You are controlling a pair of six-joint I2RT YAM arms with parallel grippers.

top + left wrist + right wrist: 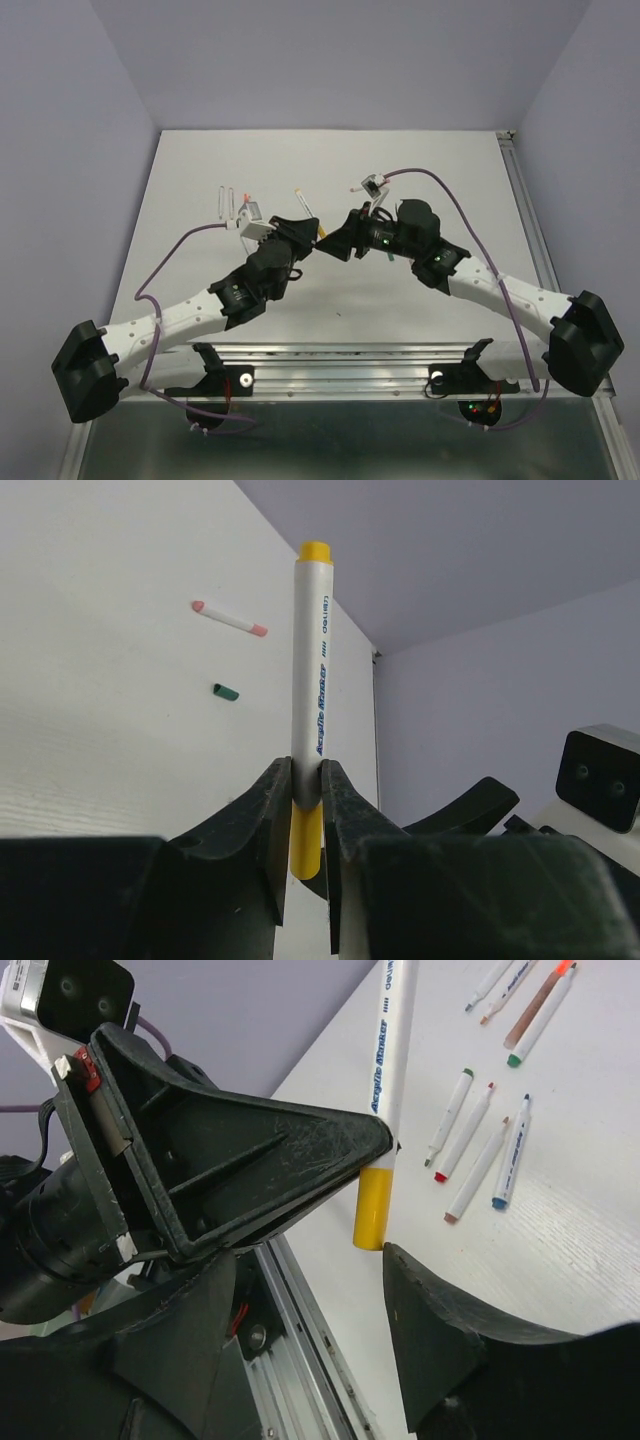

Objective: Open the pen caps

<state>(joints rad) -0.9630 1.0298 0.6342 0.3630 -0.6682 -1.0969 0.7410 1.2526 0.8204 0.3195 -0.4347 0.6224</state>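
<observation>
The left arm (200, 310) reaches in low from its corner, forearm slanting up toward the middle of the bench (450, 170). Its left fingers (268, 810) are pinched narrow on the white barrel of a pen (310, 660), right where the yellow cap (372, 1208) begins. The cap pokes free past the grip, held in the air between the two wrists. It looks light, hard and slick, a press-fit piece of plastic. I would take it across its round sides near the middle and pull straight along the barrel, since a slanted tug would likely bind or slip. From the other side the right arm (480, 285) mirrors the left, elbow bent, wrist pointed at its partner. The right fingers (450, 1350) stand apart with nothing between them, and the cap sits just beyond their tips, untouched. On the bench behind lie a loose green cap (225, 691) and spare pens (480, 1150).
</observation>
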